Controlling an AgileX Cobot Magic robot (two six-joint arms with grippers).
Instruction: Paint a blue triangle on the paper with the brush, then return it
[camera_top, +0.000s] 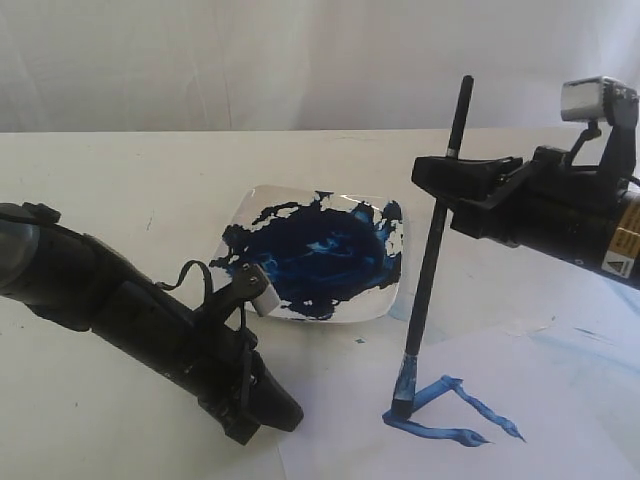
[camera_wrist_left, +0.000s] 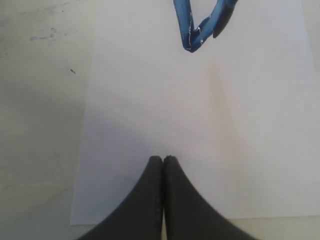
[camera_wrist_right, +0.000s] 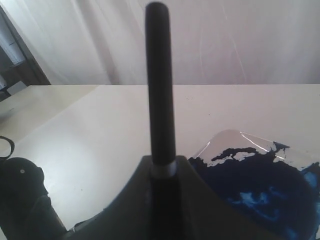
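White cloth hung behind the plate, cream table under it. Thick dark blue paint spread all over the plate.

No words to read anywhere. Just one small yellow label on the right arm, well off to the side of the plate, too blurry to make out.

Hard to see the whole blue triangle. Painted on the paper, near the plate's front corner on the right arm's side. Cannot tell if all its lines join up. Only one pointy corner of it in the left wrist view, cut off at the picture's edge. Part of the plate's front edge hidden behind the left arm. Paper cut off by the picture's edge too.

Right arm reaching in from the side, higher than the plate. Right gripper pinching the brush on its black handle, right below a thin silver ring. Brush almost straight up, leaning a little, just beside the plate. Blue bristles down on the paper, touching one corner of the triangle.

Left arm low, sloping down in front of the plate. Left gripper above the paper's left edge, fingers pressed together, holding nothing. Cannot tell if touching the paper.
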